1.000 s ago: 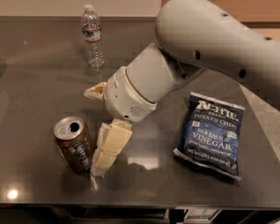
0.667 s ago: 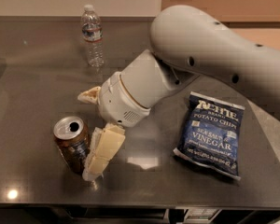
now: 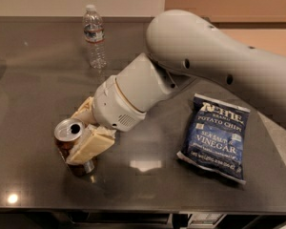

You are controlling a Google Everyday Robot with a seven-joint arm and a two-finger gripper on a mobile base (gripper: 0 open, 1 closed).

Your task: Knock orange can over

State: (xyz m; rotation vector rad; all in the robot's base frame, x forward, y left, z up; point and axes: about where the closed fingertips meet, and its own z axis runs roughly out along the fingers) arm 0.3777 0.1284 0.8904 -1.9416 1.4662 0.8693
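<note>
The orange can (image 3: 68,130) stands near the table's front left, its silver top with the open pull-tab hole facing up and its base leaning slightly right. My gripper (image 3: 76,137) is at the can, fingers apart. One cream finger (image 3: 89,145) lies across the can's front and right side, hiding most of its body. The other finger (image 3: 84,110) is just behind the can. The can sits between them.
A clear plastic water bottle (image 3: 94,36) stands upright at the back left. A blue bag of salt and vinegar chips (image 3: 216,135) lies flat at the right. The dark table (image 3: 33,80) ends at a front edge just below the can. My white arm (image 3: 205,56) spans the right half.
My gripper has moved left onto the can. The near finger, which hung beside the can to its right, now lies against its front. The can still stands.
</note>
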